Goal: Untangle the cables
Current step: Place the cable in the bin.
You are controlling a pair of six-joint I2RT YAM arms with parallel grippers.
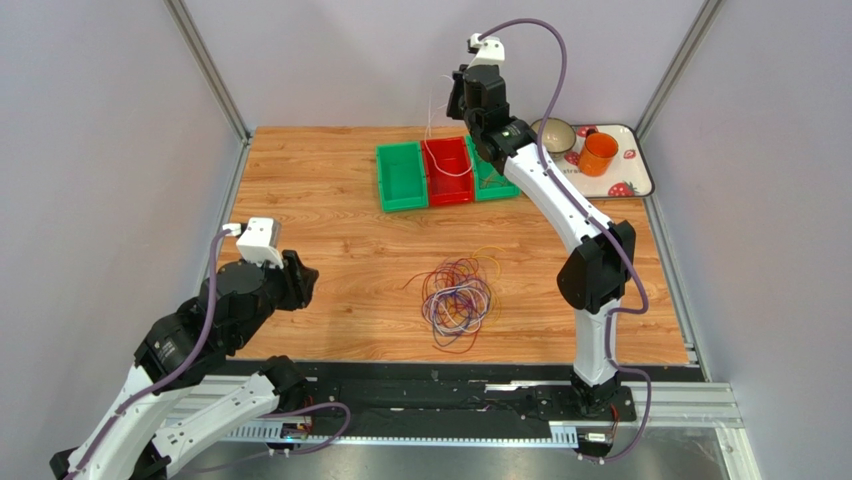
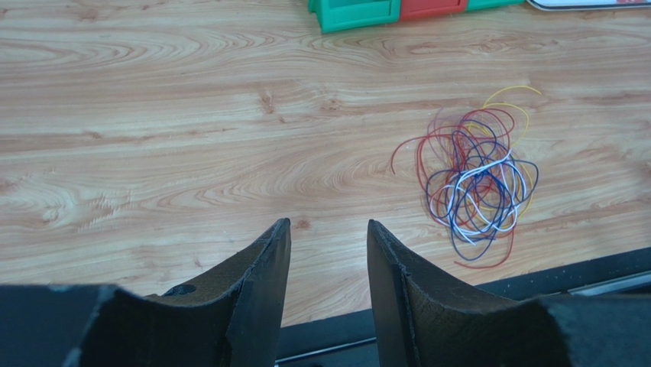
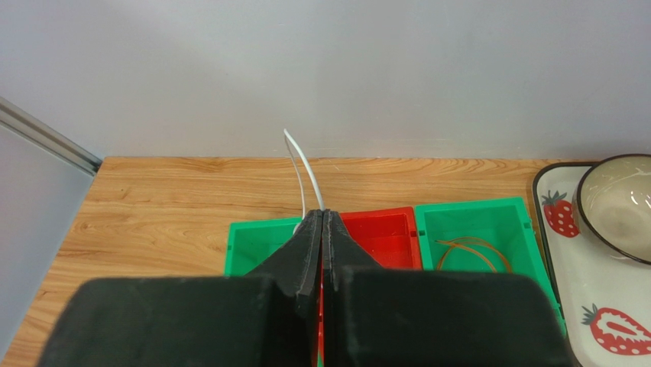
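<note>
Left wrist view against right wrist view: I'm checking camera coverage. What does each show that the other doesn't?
Only left wrist: the tangled pile of thin coloured cables, lying ahead of the open left gripper.
Only right wrist: the shut right gripper pinching a thin white cable, an orange cable loop in the right-hand green bin, and a dark-rimmed bowl on a strawberry-print tray.
Both: the wooden table and the row of green and red plastic bins.
</note>
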